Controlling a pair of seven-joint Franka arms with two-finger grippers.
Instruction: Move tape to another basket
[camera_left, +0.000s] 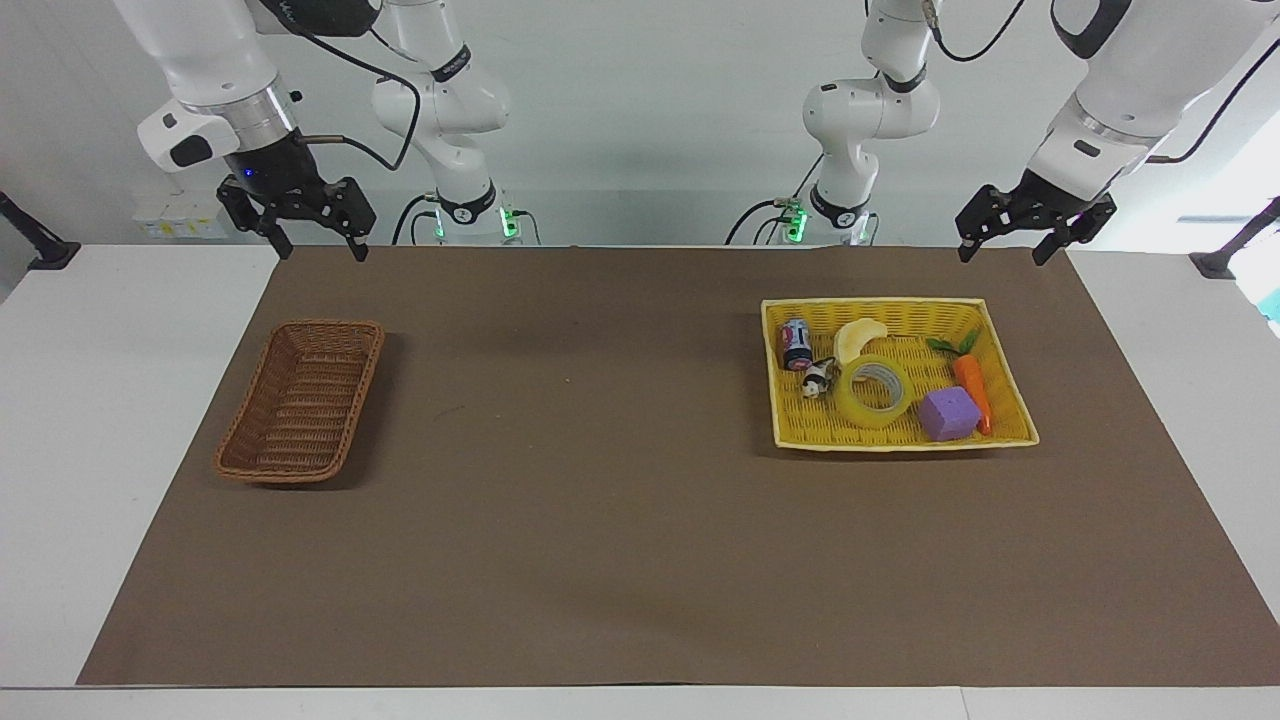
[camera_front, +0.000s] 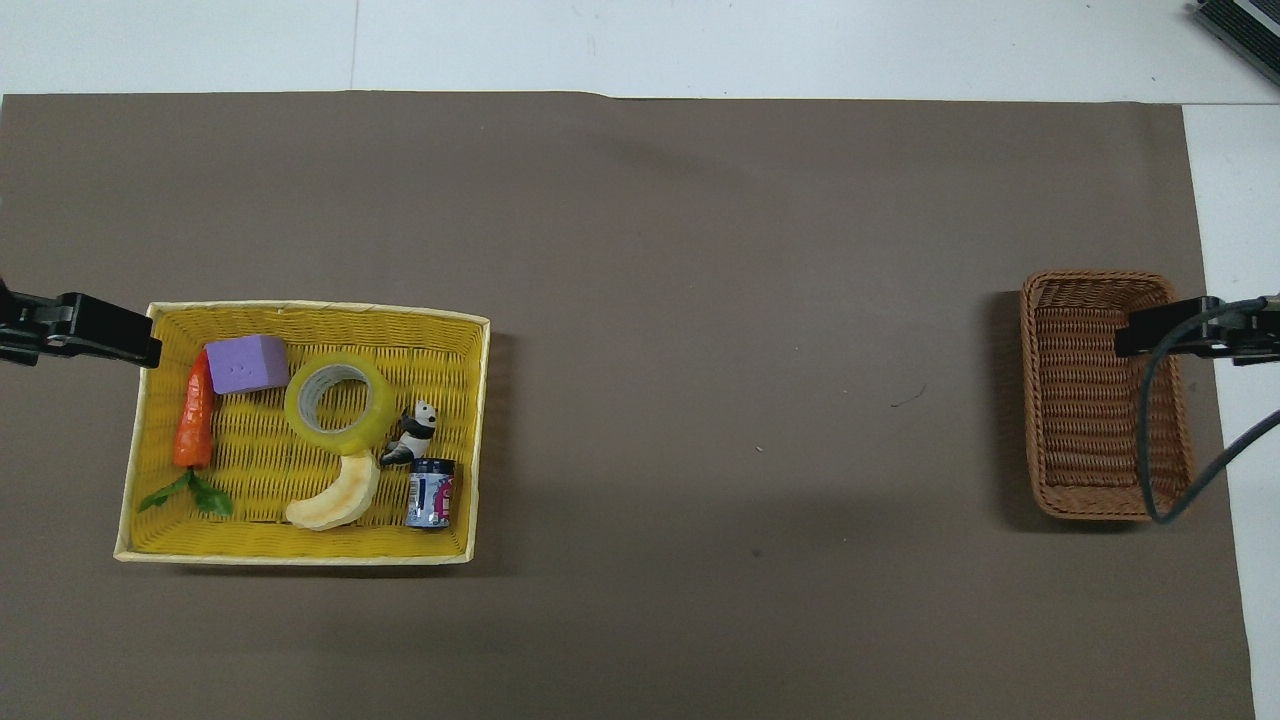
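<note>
The tape (camera_left: 875, 419), a yellow translucent roll, lies flat in the middle of the bright yellow basket (camera_left: 870, 303) at the left arm's end; it also shows in the overhead view (camera_front: 340, 441). The brown wicker basket (camera_left: 300, 400) stands with nothing in it at the right arm's end and shows in the overhead view (camera_front: 1085, 420). My left gripper (camera_left: 1003, 255) hangs open and empty, raised over the mat's edge by the yellow basket. My right gripper (camera_left: 320, 250) hangs open and empty, raised over the mat's edge by the brown basket.
In the yellow basket (camera_front: 300, 310) with the tape lie a purple block (camera_front: 247, 363), a carrot (camera_front: 195, 425), a banana (camera_front: 335, 497), a panda figure (camera_front: 413, 433) and a small can (camera_front: 431, 493). A brown mat (camera_left: 600, 500) covers the table between the baskets.
</note>
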